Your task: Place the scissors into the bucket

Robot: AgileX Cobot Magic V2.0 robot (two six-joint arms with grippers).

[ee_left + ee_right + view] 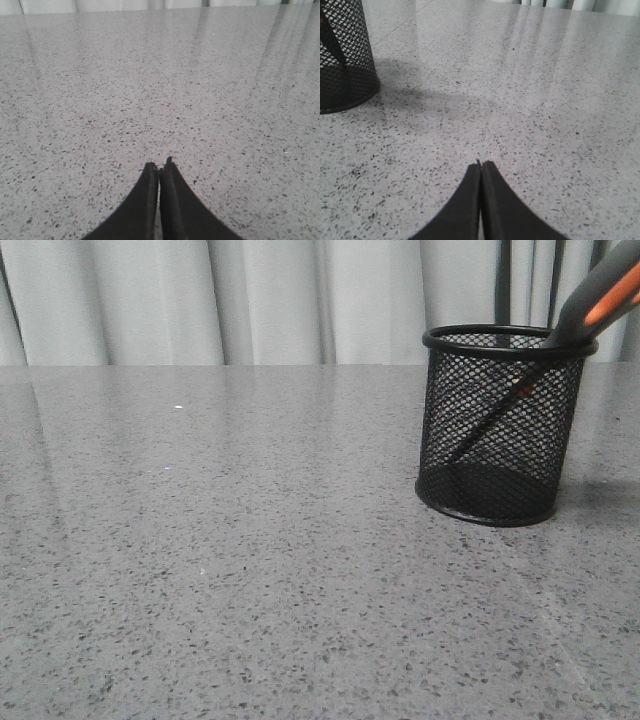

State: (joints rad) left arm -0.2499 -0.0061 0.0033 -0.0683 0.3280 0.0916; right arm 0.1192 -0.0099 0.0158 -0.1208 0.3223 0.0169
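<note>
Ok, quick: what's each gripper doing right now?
Left gripper: closed, holding nothing.
Right gripper: closed, holding nothing.

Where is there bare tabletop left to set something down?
Nearly everywhere: the table is bare from the curtain edge to the near edge, left of the bucket. Only the right side is taken, where the bucket stands with the scissors leaning inside it.

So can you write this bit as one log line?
scissors: blades down in bucket | left gripper: shut, empty | right gripper: shut, empty
</note>
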